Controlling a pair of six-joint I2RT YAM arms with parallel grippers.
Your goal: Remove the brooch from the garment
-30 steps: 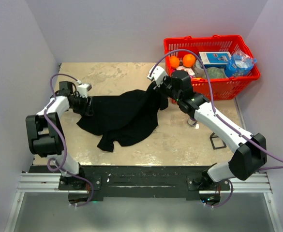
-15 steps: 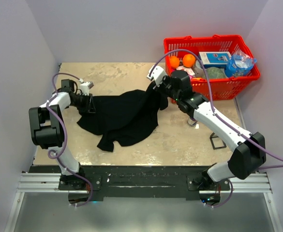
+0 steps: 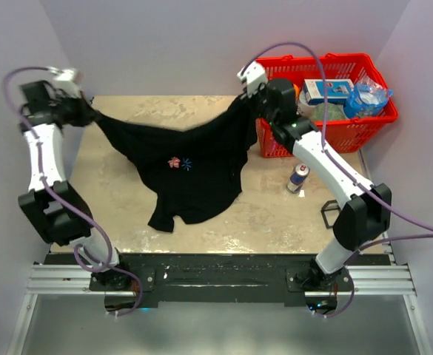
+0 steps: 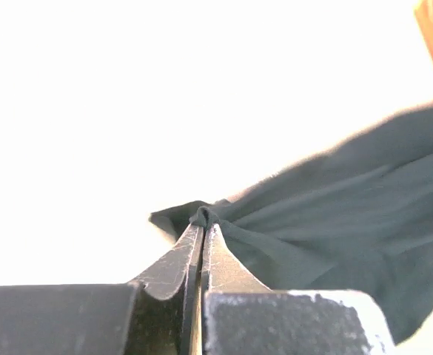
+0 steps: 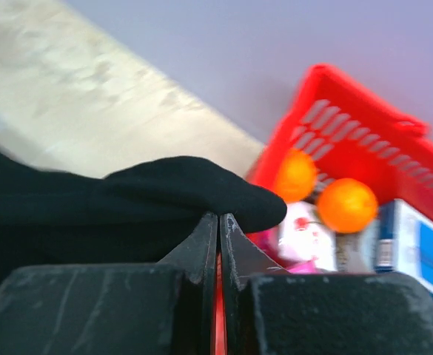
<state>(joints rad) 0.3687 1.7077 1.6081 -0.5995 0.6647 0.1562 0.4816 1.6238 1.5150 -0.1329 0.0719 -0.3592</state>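
The garment (image 3: 194, 177), a black T-shirt, hangs stretched between both grippers, and its lower part lies on the table. On its front, near the middle, sits a small pink brooch (image 3: 174, 163) with a tiny blue mark beside it. My left gripper (image 3: 89, 115) is raised at the back left, shut on a pinched fold of the garment (image 4: 334, 214); its tips (image 4: 203, 222) show the cloth bunched between them. My right gripper (image 3: 247, 100) is raised by the basket, shut on the shirt's other edge (image 5: 127, 200), with its jaws (image 5: 219, 217) pressed together.
A red basket (image 3: 364, 122) at the back right holds oranges (image 5: 347, 205), a blue box and a plastic bag. A small can (image 3: 297, 177) stands on the table below it, and a black square frame (image 3: 333, 215) lies nearer. Walls close in on both sides.
My left gripper shut on the shirt's left edge and rose to the back left. My right arm lifted too. The shirt was pulled up and spread, and the brooch came into view.
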